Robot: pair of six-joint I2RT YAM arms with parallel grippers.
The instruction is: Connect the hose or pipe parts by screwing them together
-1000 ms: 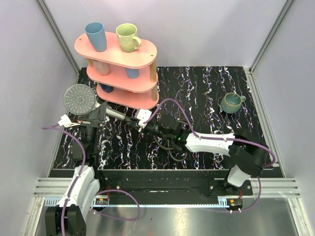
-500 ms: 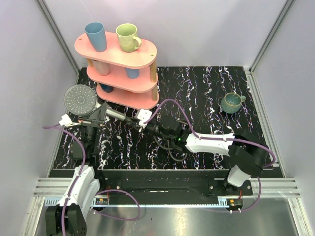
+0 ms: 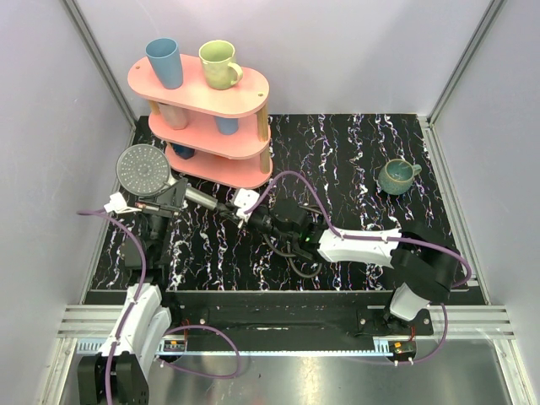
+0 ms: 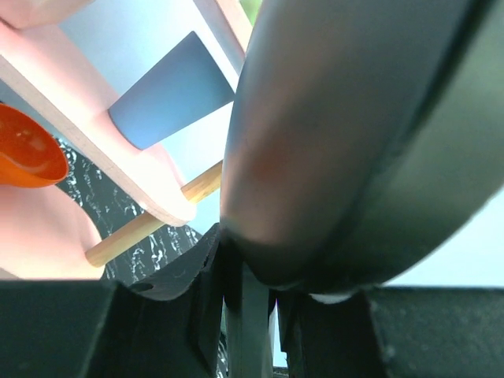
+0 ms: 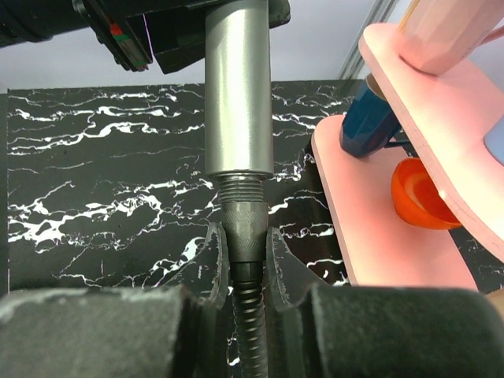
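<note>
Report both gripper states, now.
Left gripper: closed on the shower head, at its handle.
Right gripper: closed on the hose, at its end fitting.

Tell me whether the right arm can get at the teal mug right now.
Probably not as things stand: the right gripper is shut on the hose fitting at the shower head handle. The teal mug itself stands alone on the table, nothing blocking it.

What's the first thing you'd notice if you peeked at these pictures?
The big round shower head at the left, gripped by the left tool beside the pink shelf. In the middle, the right tool pinches the black hose where it meets the silver handle. A blue cup and a green mug stand on the shelf's top.
</note>
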